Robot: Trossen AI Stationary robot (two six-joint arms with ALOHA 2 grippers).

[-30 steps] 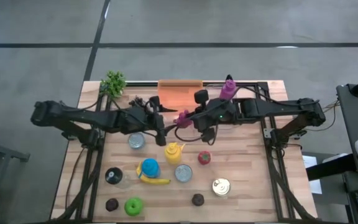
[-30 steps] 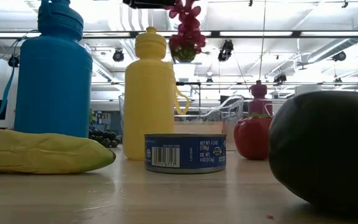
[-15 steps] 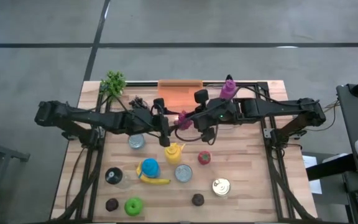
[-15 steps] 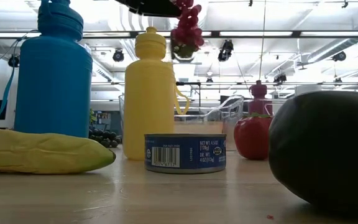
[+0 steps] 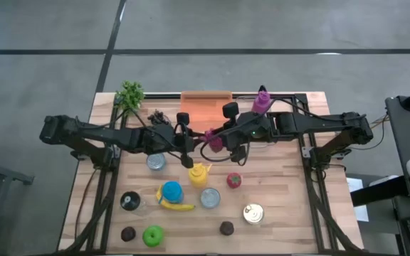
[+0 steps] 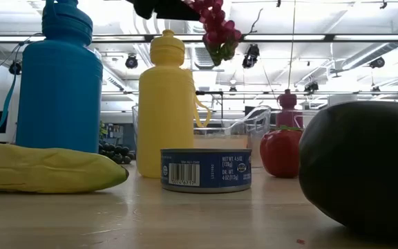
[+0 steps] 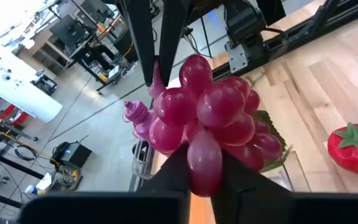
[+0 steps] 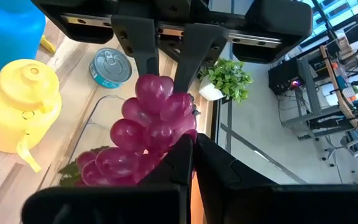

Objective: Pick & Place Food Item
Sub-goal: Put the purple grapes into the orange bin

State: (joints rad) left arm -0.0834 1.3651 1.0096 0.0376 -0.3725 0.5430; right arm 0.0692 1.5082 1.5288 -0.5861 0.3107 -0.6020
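Grapes [image 5: 212, 139] hang above the table's [image 5: 283, 213] middle, pinched between left hand [image 5: 189, 141] and right hand [image 5: 213, 135].

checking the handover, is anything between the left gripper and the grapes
Nothing visible. The left gripper is closed on the bunch of pink grapes from one side, and the right gripper pinches it from the other. The bunch hangs in the air above the table, behind the yellow bottle.
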